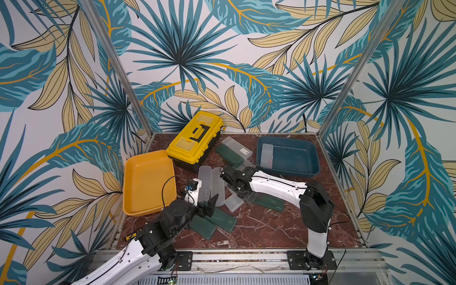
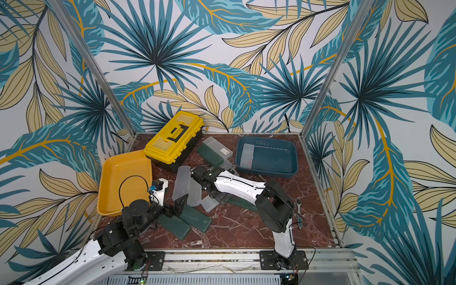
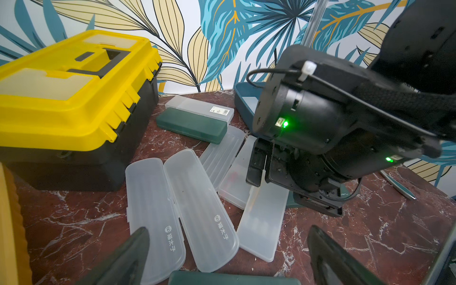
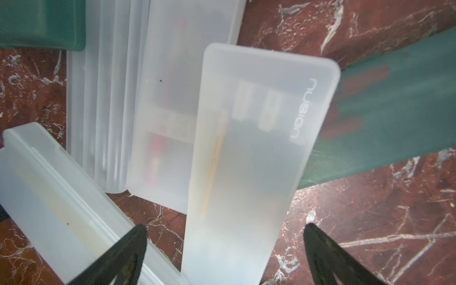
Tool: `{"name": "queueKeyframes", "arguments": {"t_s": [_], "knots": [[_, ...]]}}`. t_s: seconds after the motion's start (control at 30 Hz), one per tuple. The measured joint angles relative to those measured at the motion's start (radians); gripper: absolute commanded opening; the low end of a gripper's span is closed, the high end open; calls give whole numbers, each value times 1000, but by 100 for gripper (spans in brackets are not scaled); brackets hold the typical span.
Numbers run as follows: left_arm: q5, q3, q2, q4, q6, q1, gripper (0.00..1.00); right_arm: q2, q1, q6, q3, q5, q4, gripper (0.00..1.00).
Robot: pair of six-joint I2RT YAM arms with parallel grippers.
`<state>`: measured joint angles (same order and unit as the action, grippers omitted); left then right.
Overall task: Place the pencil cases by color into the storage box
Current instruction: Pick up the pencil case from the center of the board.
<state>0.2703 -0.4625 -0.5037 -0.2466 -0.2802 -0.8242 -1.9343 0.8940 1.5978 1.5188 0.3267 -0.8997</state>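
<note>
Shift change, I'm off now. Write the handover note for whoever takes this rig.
Left gripper: open, empty, over the middle pile.
Right gripper: open, empty, poised over a frosted case, not gripping it.
Done: one white case lies in the blue bin. The yellow tray holds none.
Left: the other white cases and all the green cases, scattered on the table between tray and bin.

Lab booth: leaf-print walls (image 1: 222, 61), aluminium frame (image 1: 118, 66)
</note>
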Motion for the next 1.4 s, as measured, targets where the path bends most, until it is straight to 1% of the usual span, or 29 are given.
{"name": "queueKeyframes", "arguments": {"t_s": [0.4,0.8,1.13,1.4], "knots": [[-5,0,-17,13,3,0,99,-49,2,14,50,-14,-12,99],[-6,0,-4,18,3,0,99,-58,2,26,44,-20,-14,99],[-21,10,18,20,3,-2,99,-101,2,30,44,-44,-14,99],[-21,16,29,21,3,-3,99,-115,2,34,46,-60,-14,96]]}}
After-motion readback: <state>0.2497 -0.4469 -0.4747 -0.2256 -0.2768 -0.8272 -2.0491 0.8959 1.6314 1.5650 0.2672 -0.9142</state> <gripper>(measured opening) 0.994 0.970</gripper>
